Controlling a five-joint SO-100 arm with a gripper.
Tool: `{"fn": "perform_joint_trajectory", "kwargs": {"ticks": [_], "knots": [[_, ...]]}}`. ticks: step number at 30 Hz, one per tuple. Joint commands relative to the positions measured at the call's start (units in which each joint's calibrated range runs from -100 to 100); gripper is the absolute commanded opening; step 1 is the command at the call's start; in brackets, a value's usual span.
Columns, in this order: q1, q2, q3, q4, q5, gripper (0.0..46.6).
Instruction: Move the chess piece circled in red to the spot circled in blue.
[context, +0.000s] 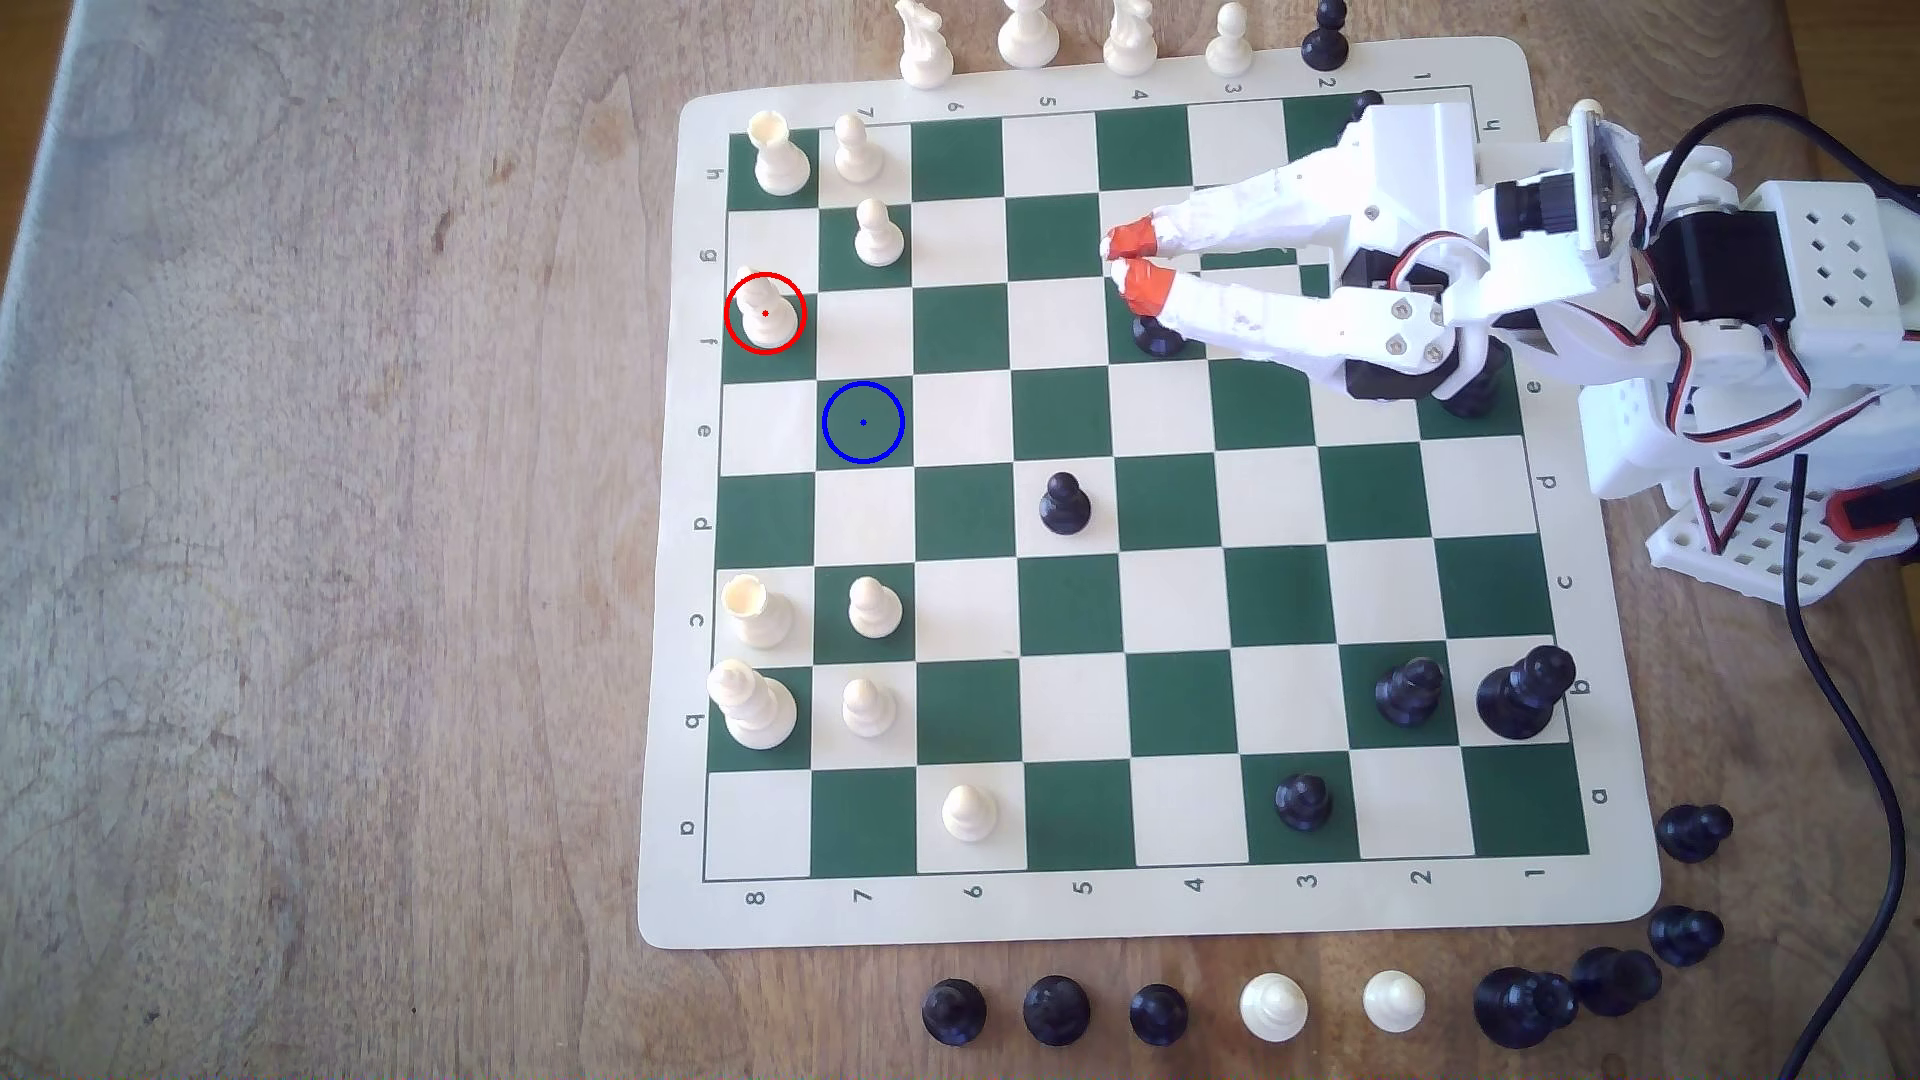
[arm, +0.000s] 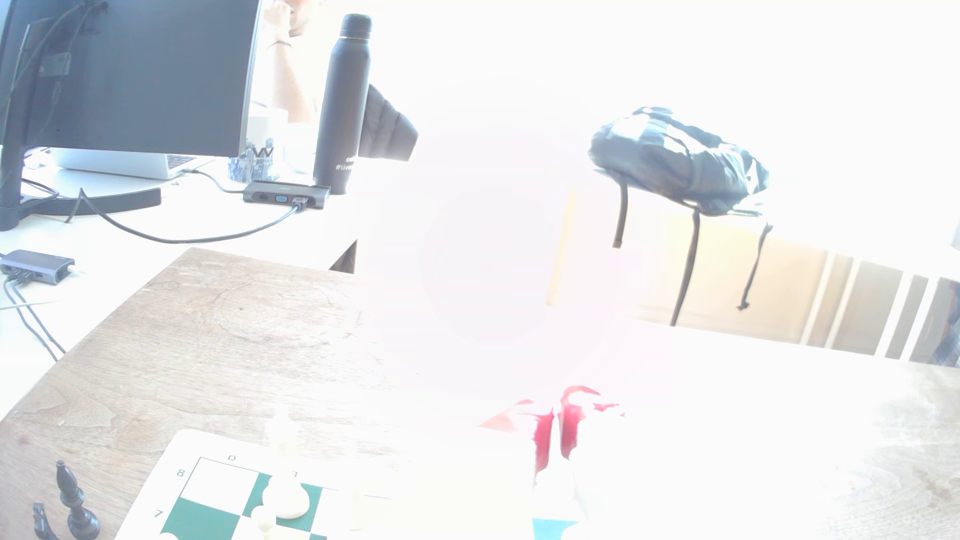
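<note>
Red-tipped claw (context: 1132, 262) sits closest to the lens, hanging over the board's far half toward its right side in the exterior view, tips nearly together with a thin gap, nothing between them. In the wrist view the claw (arm: 556, 436) is washed out by glare; only the red tips read.

Chess piece (context: 766, 317), cream with a pointed top, stands upright inside the red ring on a green square in the outermost column at the board's left edge in the exterior view, well apart from the claw. Spot (context: 863, 423), a green square with a blue ring and dot, lies one square diagonally toward the near edge and inward from the piece, bare.

Cream pawn (context: 878, 234) stands one square diagonally on the far side of the piece. Cup-topped cream piece (context: 776, 156) fills the far left corner square. Black pawn (context: 1064, 504) stands near the board (context: 1143, 914) centre. Another black pawn (context: 1155, 334) sits just under the claw's lower finger.

Captured pieces line the tabletop (context: 312, 519) off the board's near and far edges. Black cable (context: 1829, 706) trails along the right edge of the tabletop.
</note>
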Motion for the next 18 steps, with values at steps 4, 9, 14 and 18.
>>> {"fn": "perform_joint_trajectory", "kwargs": {"ticks": [4, 9, 14, 18], "knots": [[3.2, -0.3, -3.3, -0.1, -0.1, 0.8], [3.1, 10.1, -12.6, 1.5, 0.0, 0.8], [2.9, 23.6, -25.8, 6.5, -0.1, 0.9], [3.9, 27.5, -32.6, 12.2, 0.0, 0.9]]}}
